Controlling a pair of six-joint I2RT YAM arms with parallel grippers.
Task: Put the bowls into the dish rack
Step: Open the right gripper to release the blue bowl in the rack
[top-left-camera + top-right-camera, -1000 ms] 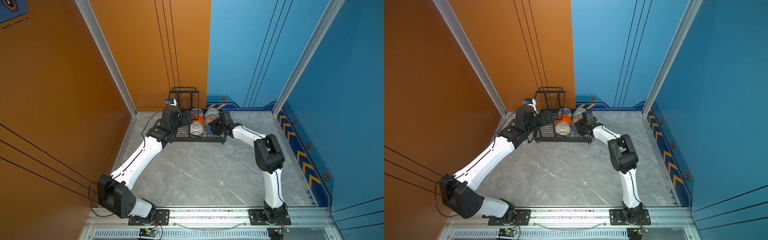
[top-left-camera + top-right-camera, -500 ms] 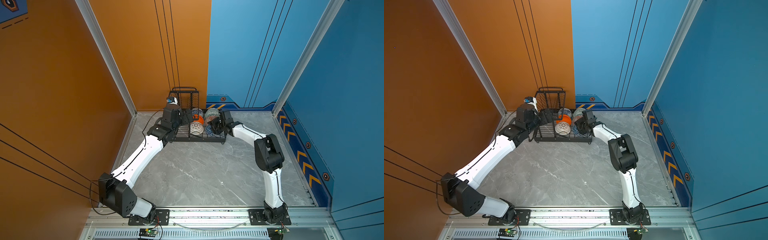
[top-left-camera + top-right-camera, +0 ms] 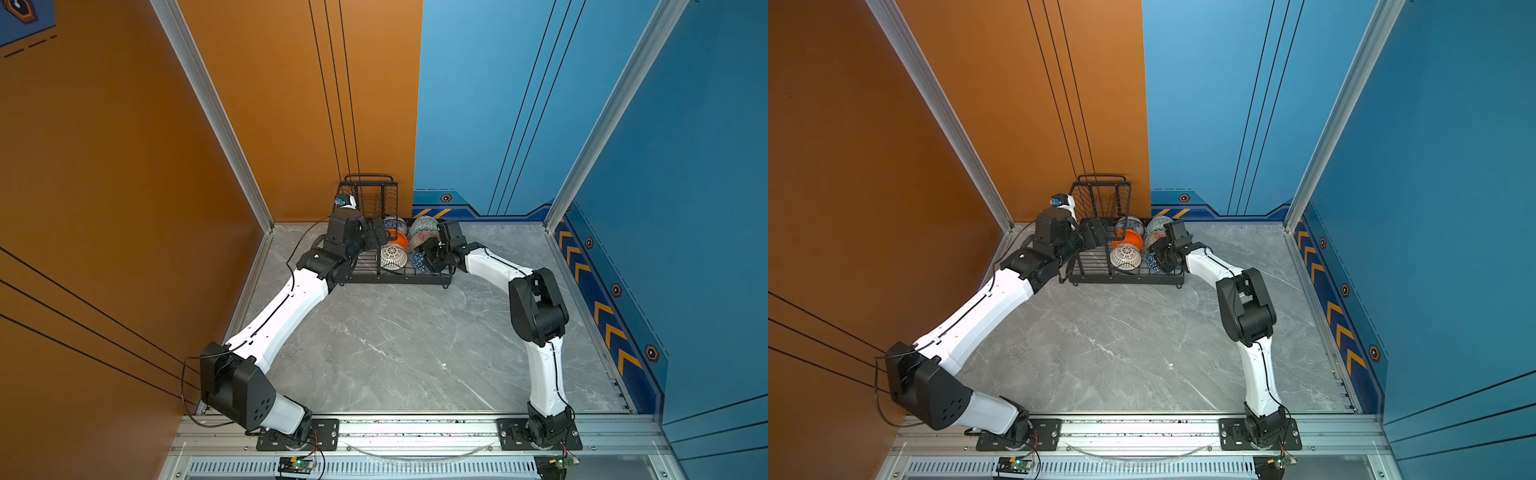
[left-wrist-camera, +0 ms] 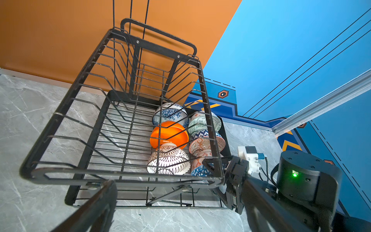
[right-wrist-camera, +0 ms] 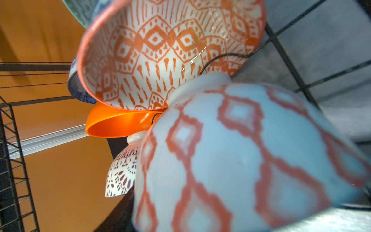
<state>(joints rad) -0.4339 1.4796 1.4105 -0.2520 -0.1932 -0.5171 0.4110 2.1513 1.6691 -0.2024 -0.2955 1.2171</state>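
One dish rack [image 3: 370,197] stands on grey tabletop [image 3: 395,353] by orange wall [image 3: 270,104].

Likely robot test cell, painted wall panels [image 3: 270,104]

bowls [image 4: 169,133]: patterned plus one plain orange, tipped on edge, two rows between left pincer [image 3: 379,233] and right pincer [image 3: 430,249]
rack [image 3: 399,280]: black wire, two tiers, upright

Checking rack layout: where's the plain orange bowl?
In both top views, the orange bowl sits in the left row of the rack, between the floral bowl behind and the lattice bowl in front.
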